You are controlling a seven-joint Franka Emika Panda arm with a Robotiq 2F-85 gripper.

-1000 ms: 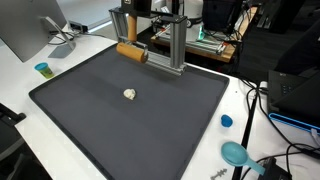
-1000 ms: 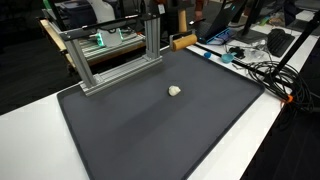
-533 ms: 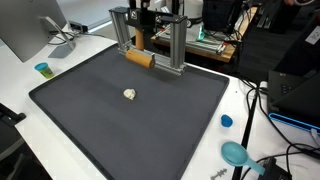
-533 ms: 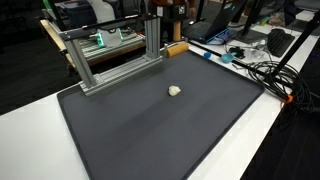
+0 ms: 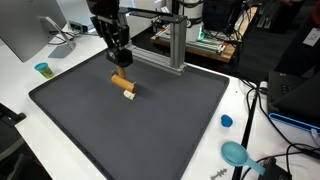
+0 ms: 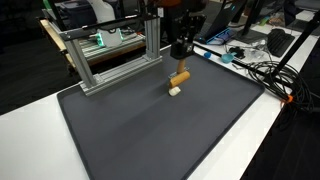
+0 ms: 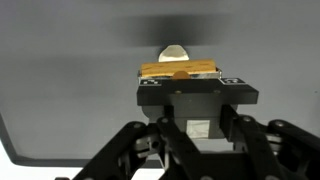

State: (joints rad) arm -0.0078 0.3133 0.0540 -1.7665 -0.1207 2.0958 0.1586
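far to the left a small blue cup stands off the black mat. my gripper is clamped around the upright handle of a small wooden tool, its cylinder just over a small white lump near the mat's middle; whether they touch i cannot tell. the tool looks light, stiff and smooth, likely to roll, so the handle is the hold. an aluminium frame stands at the far edge, a blue cap off to the right; open mat lies on the near side.
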